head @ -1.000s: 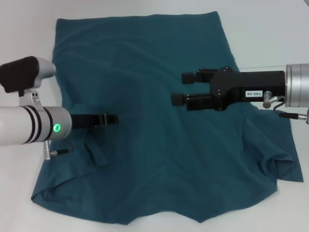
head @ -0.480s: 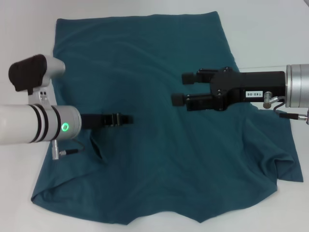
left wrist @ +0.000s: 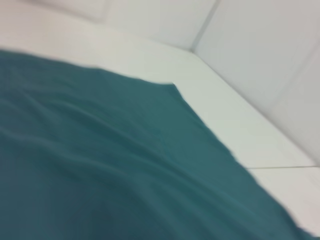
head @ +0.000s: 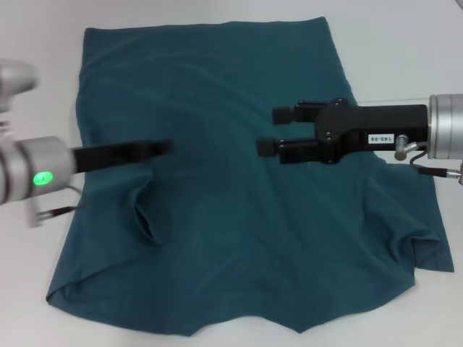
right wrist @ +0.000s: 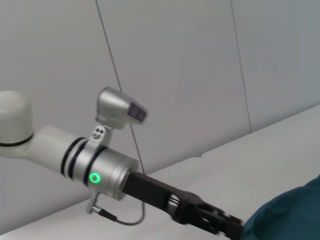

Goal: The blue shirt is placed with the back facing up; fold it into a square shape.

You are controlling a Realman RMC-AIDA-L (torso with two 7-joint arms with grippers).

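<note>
- Left gripper (head: 163, 147), blurred, hangs over the shirt's left half; its opening cannot be told.
- Blue shirt (head: 239, 217) lies spread, rumpled, on the white surface (head: 405, 50).
- Right gripper (head: 265, 131) hovers above its right half, fingers apart, holding nothing.

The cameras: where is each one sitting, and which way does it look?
Head view: sits on the robot's head, looking down at the blue shirt spread on the white table; both arms show, the left hand and the right hand over the cloth.
Left wrist view: sits on the left arm, looking across the shirt toward the white wall; none of the robot shows.
Right wrist view: sits on the right arm, looking sideways at the left arm and the wall.
All three views share the shirt.
</note>
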